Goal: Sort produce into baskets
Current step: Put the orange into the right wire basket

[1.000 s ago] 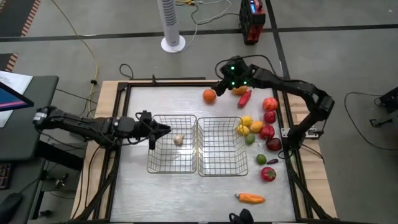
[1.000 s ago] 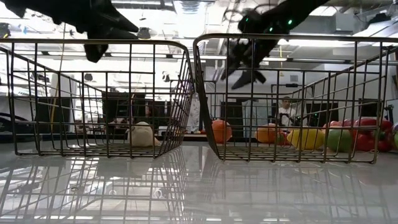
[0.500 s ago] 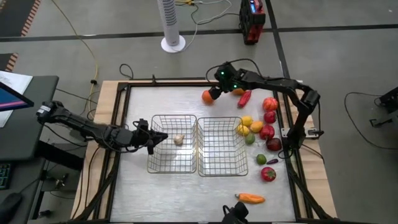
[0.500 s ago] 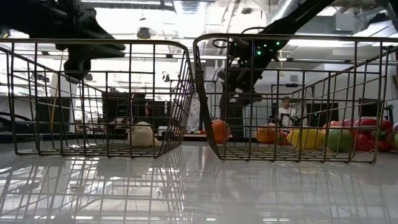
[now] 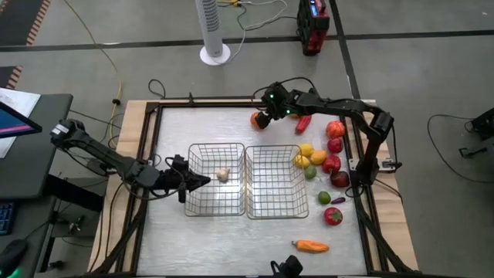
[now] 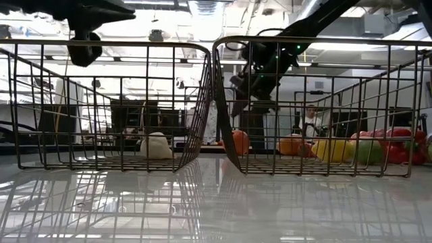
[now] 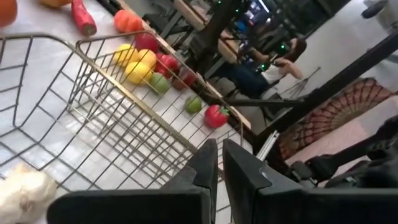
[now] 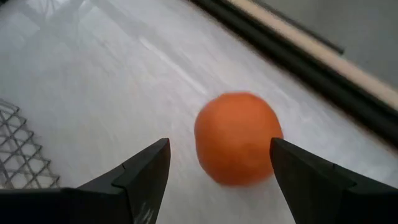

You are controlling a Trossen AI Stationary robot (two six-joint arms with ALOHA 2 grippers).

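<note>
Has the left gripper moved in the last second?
Yes. The left gripper has moved toward the front, still over the left basket's left edge, shut and empty.

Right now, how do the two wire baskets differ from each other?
The left basket holds one whitish bulb; the right basket looks empty. The left gripper, shut, hangs over the left basket's left edge, while no gripper is over the right basket; the right gripper is open above an orange fruit farther back. The loose produce lies beside the right basket, not the left. Both are square, open-topped and silvery, side by side.
</note>
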